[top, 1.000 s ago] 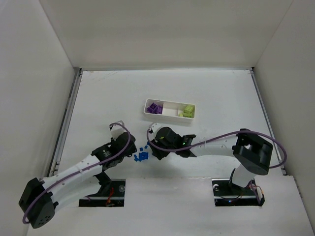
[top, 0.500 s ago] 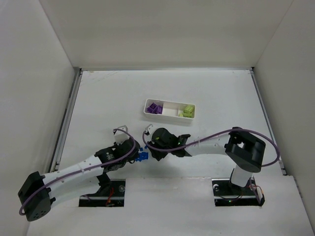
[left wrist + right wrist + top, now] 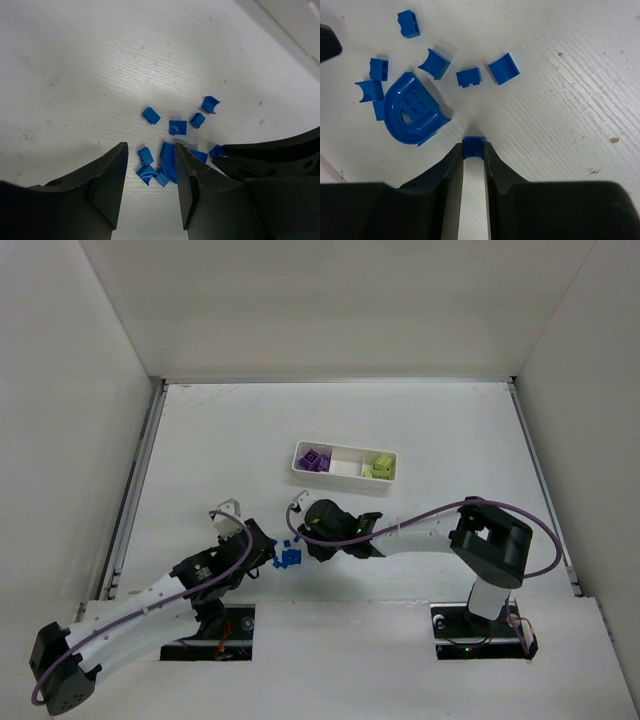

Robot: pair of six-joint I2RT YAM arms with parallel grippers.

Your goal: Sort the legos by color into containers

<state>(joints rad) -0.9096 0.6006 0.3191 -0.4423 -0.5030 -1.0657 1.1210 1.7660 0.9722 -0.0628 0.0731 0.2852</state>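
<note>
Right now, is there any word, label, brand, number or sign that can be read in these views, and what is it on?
No readable text in any view.
Large blue rounded piece: raised studs only, no letters.
Small blue brick pinched in the right gripper: plain.
White tray: no label visible.
Arm bases: coloured specks, too small to read.

Bright blue legos point(image 3: 412, 107), scuffed white table point(image 3: 200, 460), white tray point(image 3: 348, 465), purple legos point(image 3: 317, 459), yellow-green legos point(image 3: 381, 466), purple cables point(image 3: 425, 519)
</note>
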